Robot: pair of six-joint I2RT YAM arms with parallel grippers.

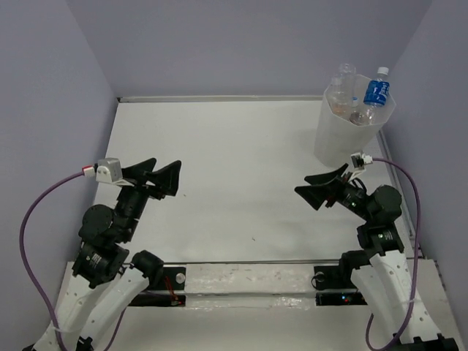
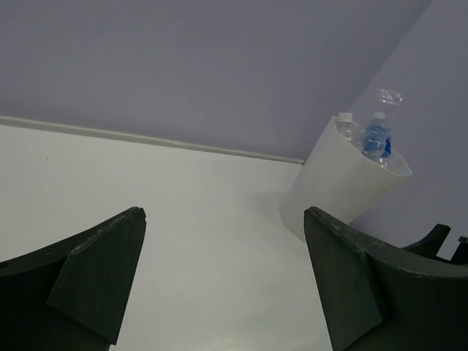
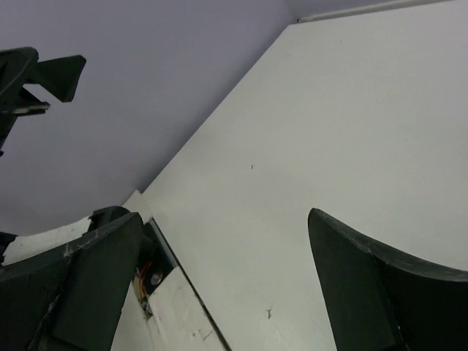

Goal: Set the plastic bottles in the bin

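While the overhead view cuts both arms off at its bottom edge, the left gripper shows clearly: jaws spread wide, nothing between them, held over the left side of the table. Its wrist camera agrees, with two dark fingers far apart and bare white surface in the gap.

Across to the right gripper: jaws spread here too, nothing pinched, pointing toward the middle of the table, just in front of the bin.

And there's the bin, in the far right corner near the walls, with the plastic bottles piled inside. A blue-labelled bottle pokes above the rim, with a clear bottle to its left. Lower down it's a jumble inside the rim. I can't count how many are in there, and the colours blur together.
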